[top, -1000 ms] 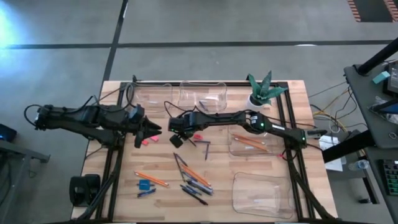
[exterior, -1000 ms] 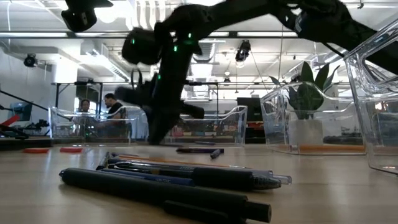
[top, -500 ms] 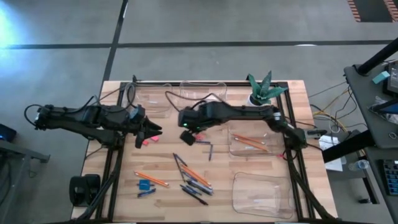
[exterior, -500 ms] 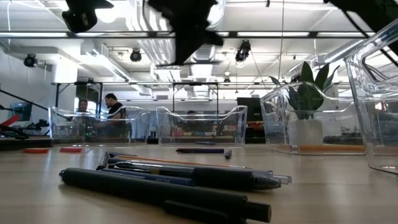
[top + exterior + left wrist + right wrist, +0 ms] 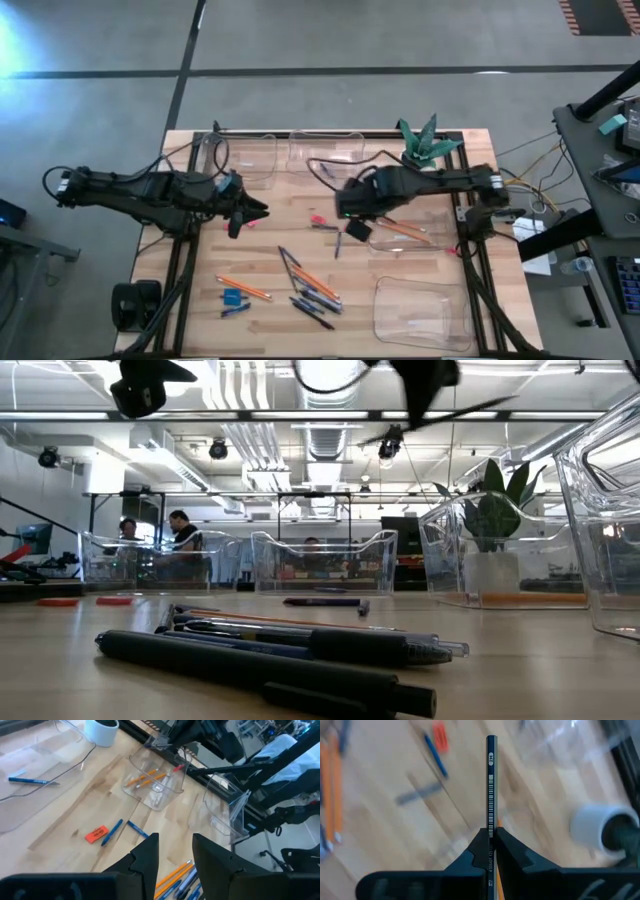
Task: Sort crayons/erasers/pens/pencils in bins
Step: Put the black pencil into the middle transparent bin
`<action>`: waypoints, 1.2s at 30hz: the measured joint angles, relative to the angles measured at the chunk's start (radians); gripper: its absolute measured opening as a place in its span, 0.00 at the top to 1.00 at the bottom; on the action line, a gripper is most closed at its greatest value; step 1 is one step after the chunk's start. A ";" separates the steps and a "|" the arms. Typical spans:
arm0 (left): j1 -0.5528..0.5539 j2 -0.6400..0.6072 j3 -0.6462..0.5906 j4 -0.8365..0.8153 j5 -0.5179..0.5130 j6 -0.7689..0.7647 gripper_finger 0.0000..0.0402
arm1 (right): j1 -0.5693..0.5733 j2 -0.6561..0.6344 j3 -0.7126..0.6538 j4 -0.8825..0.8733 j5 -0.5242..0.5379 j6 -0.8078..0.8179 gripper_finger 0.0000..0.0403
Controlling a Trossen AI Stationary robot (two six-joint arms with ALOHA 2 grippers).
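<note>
Jaws of the right gripper (image 5: 491, 851) clamp a dark pencil (image 5: 491, 785); left gripper (image 5: 175, 851) jaws gape empty.

We see open wood across the middle of the worktop (image 5: 270, 250), between the left end effector (image 5: 258, 210) near the left edge and the right end effector (image 5: 350, 222) hanging over the centre, shut on a dark pencil (image 5: 491, 795). Toward the near edge, a cluster of pens (image 5: 310, 300) and orange pencils (image 5: 318, 283) blocks the way. Clear bins (image 5: 325, 152) line the far edge; two more (image 5: 420, 312) crowd the right edge. A potted plant (image 5: 422, 145) occupies the far right corner.
</note>
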 joint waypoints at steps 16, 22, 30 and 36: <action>-0.003 0.160 -0.001 0.037 0.010 -0.050 0.74 | 0.005 -0.314 -0.712 0.240 -0.107 0.141 0.97; -0.004 0.209 -0.001 0.085 0.023 -0.052 0.74 | 0.000 -0.316 -0.856 0.333 -0.111 0.129 0.97; -0.005 0.236 0.000 0.143 0.031 -0.054 0.74 | -0.001 -0.317 -0.996 0.530 -0.109 0.128 0.97; -0.005 0.236 -0.001 0.146 0.032 -0.076 0.74 | -0.001 -0.315 -1.057 0.653 -0.108 0.132 0.97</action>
